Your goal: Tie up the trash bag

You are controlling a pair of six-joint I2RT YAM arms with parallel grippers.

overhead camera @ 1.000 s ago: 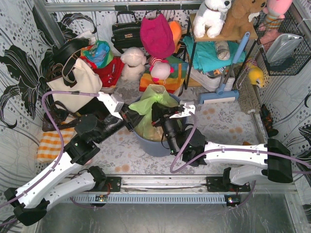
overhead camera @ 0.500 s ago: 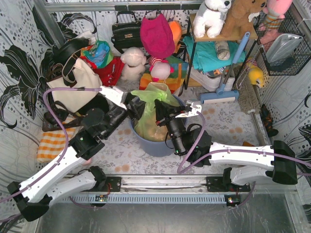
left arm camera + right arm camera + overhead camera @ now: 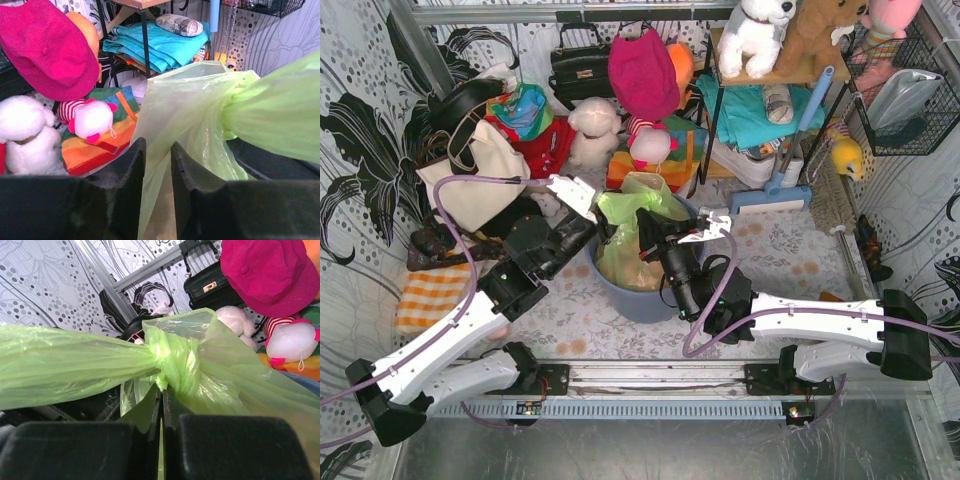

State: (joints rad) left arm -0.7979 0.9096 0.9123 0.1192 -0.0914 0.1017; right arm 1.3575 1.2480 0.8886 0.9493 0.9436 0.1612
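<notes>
Eyes on the middle of the table (image 3: 790, 245): the trash bag (image 3: 620, 262) stands upright in the round blue-grey bin (image 3: 632, 303), long axis vertical, mouth end up, tan waste showing through the lower film. From overhead the gathered top is a crumpled green crest between the two arms, the left gripper (image 3: 588, 222) at its left flank and the right gripper (image 3: 648, 236) at its right, both touching the plastic. That view cannot tell you how the jaws stand, but the wrist cameras can. The right wrist view shows the right gripper (image 3: 161, 405) with its fingers pressed together on a fold of green film, and just above them a knot (image 3: 175, 365) that the overhead view hides in the folds. From that knot a twisted tail (image 3: 65, 365) runs out sideways, level, toward the left edge of that picture. The left wrist view shows the left gripper (image 3: 157, 147) with its fingers a little apart, a slim gap between them, and a sheet of the bag (image 3: 185, 110) hanging down through the gap. Whether either finger presses it, I cannot tell. A fat bunched lobe crosses the right of that picture, and a pink hat (image 3: 45, 47) hangs behind.
</notes>
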